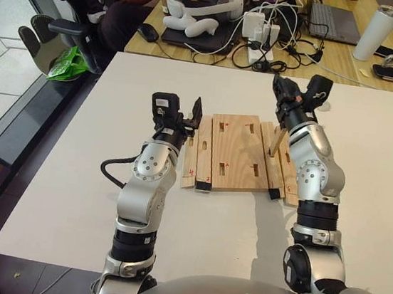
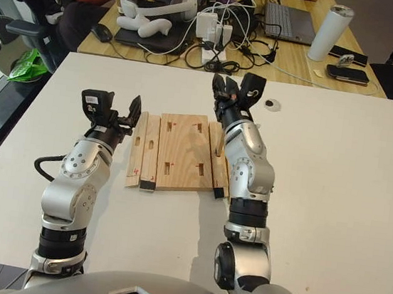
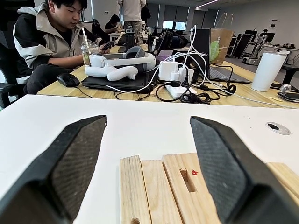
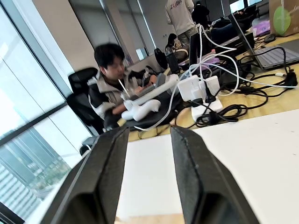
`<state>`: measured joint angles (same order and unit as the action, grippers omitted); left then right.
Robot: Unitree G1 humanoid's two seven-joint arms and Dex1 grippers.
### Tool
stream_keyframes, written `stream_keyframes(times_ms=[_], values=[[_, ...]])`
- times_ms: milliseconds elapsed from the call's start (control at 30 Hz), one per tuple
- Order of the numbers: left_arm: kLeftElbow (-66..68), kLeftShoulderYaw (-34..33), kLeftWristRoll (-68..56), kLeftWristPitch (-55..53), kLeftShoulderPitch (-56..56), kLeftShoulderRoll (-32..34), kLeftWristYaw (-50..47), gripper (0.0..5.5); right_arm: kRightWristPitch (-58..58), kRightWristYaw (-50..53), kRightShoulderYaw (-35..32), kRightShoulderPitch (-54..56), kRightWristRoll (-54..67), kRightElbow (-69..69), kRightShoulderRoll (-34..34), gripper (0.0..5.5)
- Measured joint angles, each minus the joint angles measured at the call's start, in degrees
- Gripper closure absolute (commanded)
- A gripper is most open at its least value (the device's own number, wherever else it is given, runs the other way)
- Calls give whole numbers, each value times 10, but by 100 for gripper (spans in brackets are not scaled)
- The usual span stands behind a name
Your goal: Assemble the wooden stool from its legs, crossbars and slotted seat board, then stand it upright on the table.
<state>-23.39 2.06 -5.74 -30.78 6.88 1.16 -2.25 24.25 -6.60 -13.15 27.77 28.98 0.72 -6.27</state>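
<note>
Wood lies flat: seat board (image 1: 233, 151) central, slats running 12 to 6. My left gripper (image 1: 181, 109), fingers apart, has the left slats (image 1: 197, 154) just beside it at 4 o'clock. Right gripper (image 1: 298, 88), also spread, hovers over the right slats' (image 1: 272, 171) far end.

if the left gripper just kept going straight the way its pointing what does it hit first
Likely nothing nearby: the left gripper points level, above the wooden slats, then over bare white table. First in line looks like the power strip on the desk beyond, though depth is unclear.
</note>
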Motion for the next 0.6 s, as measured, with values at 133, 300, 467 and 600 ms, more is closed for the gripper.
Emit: stream_keyframes(times_ms=[133,300,467,600], values=[[-1,-14,-5,-9,2,0,1,216,22,59,-135,-1,149,107,44,386],[-2,-21,-8,-16,2,-9,-1,216,103,117,-130,-83,172,170,90,386],[-2,-17,-10,-20,7,-13,3,216,193,175,13,-197,57,156,83,386],[-1,-15,-10,-22,17,-11,6,216,227,104,130,-227,69,201,68,386]])
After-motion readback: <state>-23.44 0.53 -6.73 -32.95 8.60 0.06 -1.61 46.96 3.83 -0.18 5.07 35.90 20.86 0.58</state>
